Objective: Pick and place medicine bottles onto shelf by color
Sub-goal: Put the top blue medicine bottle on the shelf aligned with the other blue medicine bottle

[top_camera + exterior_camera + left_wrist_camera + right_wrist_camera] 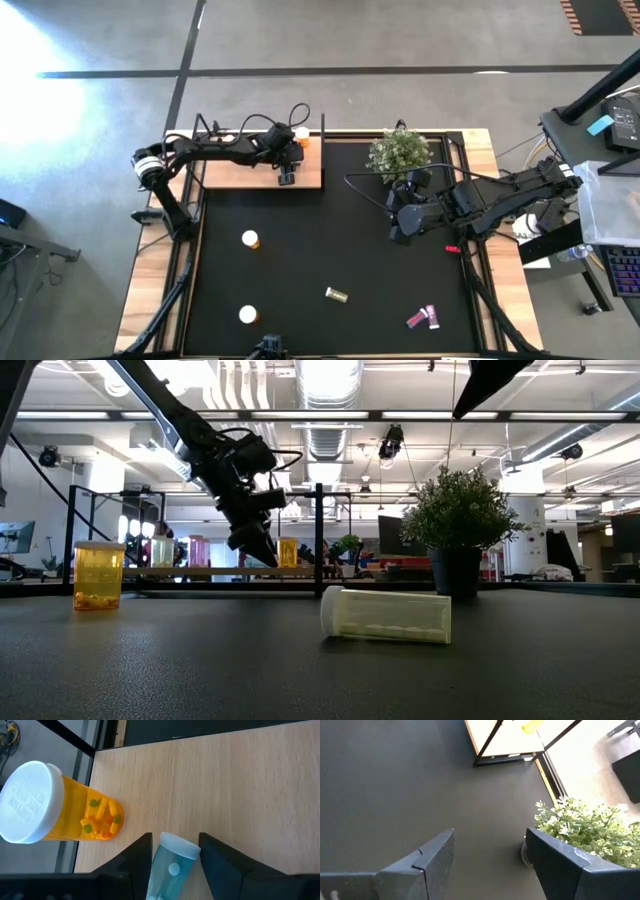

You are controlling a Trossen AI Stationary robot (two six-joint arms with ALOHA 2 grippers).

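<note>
High: left gripper over the light-wood shelf; right gripper by the plant.
Left wrist: fingers pinch a translucent teal bottle, beside an orange white-capped bottle.
Right wrist: fingers spread, empty.

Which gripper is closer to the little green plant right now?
Right. The right gripper hangs open just beside the plant; the left gripper is over the shelf, holding a teal bottle.

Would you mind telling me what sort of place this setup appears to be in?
Probably a robotics lab in an open industrial-style workspace. The low view shows exposed ceiling ducts and strip lights above distant desks, and two robot arms work at a wooden table with a black mat.
</note>
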